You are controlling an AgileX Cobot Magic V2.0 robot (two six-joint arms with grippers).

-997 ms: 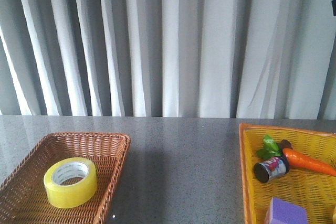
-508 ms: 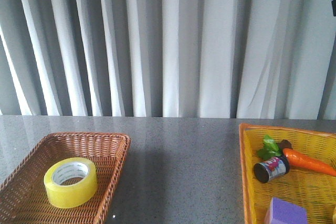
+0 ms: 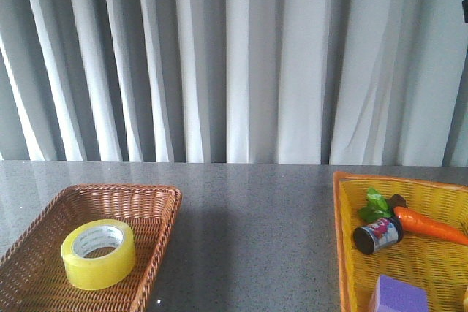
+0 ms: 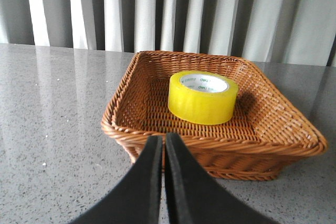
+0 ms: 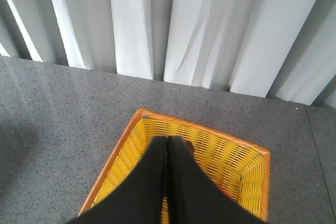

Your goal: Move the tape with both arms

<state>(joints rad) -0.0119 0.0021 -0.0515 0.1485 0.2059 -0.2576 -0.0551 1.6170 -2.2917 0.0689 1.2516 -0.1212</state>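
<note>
The yellow tape roll [image 3: 98, 253] with a white core lies flat in a brown wicker basket [image 3: 153, 202] at the front left of the table. In the left wrist view the tape [image 4: 202, 97] sits in the basket [image 4: 126, 129], beyond my left gripper [image 4: 164, 141], which is shut and empty just short of the basket's near rim. My right gripper [image 5: 167, 141] is shut and empty, above a yellow plastic basket [image 5: 252, 156]. Neither arm shows in the front view.
The yellow basket [image 3: 344, 239] at the front right holds a toy carrot [image 3: 431, 226], a small dark can [image 3: 378, 235] and a purple block [image 3: 397, 296]. Grey speckled table [image 3: 256, 210] lies between the baskets. White curtains hang behind.
</note>
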